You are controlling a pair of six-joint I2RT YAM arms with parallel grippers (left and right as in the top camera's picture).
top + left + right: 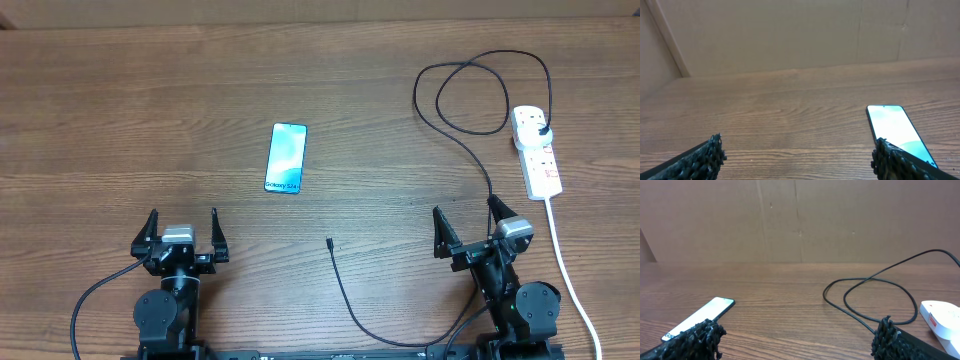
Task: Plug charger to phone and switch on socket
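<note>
The phone [286, 158] lies flat mid-table with its light blue screen up; it also shows in the left wrist view [896, 130] and in the right wrist view [699, 317]. The charger cable [462, 140] runs from a black plug in the white socket strip [537, 150] at the far right, loops, passes behind the right arm, and ends in a small connector tip [330, 243] lying free on the table. My left gripper [183, 232] is open and empty, near the front edge, below-left of the phone. My right gripper [468, 225] is open and empty, left of the socket strip [942, 317].
The socket's white cord [568, 270] runs down the right side to the front edge. A cardboard wall [790, 30] stands behind the table. The black cable loop [875, 297] lies on the wood in front of the right gripper.
</note>
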